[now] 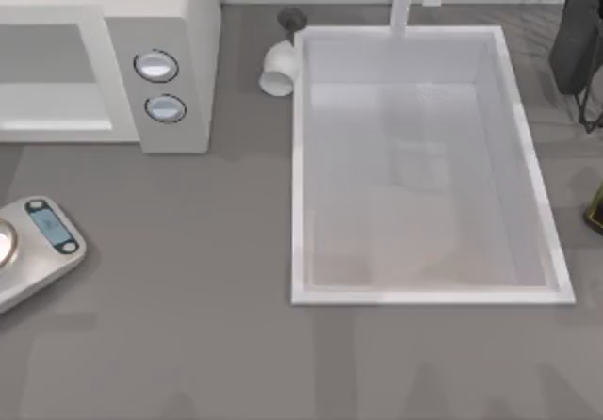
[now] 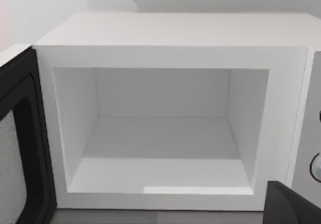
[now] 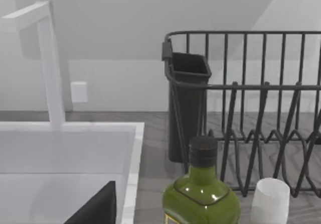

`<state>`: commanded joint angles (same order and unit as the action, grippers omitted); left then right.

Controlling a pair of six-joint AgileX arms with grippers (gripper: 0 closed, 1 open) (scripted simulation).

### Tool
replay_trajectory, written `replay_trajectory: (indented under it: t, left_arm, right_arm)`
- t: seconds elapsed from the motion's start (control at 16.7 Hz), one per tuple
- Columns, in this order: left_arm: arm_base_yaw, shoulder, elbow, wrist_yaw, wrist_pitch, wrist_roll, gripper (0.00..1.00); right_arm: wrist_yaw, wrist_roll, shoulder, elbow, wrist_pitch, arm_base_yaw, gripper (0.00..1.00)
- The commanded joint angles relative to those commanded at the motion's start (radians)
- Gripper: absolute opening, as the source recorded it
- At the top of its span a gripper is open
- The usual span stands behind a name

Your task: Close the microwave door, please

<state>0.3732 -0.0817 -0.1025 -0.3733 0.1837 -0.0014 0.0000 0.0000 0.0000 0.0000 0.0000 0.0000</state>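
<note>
The microwave [image 1: 141, 53] stands at the back left of the table, its two round knobs [image 1: 156, 66] facing the camera above. In the left wrist view its cavity [image 2: 160, 133] is open and bare. The microwave door [image 2: 20, 143] is swung wide at the hinge side, its dark inner frame and speckled window turned edge-on to the lens — the task is not yet done.

A dark wedge at the corner of the left wrist view is probably part of the left claw, near the knob panel; whether it is spread or pressed together I cannot tell. A similar dark shape sits low in the right wrist view, over the sink [image 1: 424, 166]; the right claw's state I likewise cannot tell. The right arm looks idle, near a green bottle [image 3: 201, 194], a white cup [image 3: 270, 200] and a wire dish rack [image 3: 251, 108].

Risks, as judged:
- The door stands to the left of the left arm's present aim — a push begun from in front could drive it wider, not shut.
- A sweep low across the table may strike the kitchen scale [image 1: 38, 250].
- A weak push may leave the door ajar.
</note>
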Motion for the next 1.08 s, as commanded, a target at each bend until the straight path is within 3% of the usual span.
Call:
replay_trajectory:
  t: [0.66, 1.08]
  left_arm:
    - [0.038, -0.084, 0.041, -0.040, 0.044, 0.000, 0.00]
    - [0.135, 0.000, 0.132, -0.137, -0.131, 0.001, 0.00]
  right_arm:
    - [0.000, 0.000, 0.000, 0.000, 0.000, 0.000, 1.00]
    - [0.000, 0.000, 0.000, 0.000, 0.000, 0.000, 1.00]
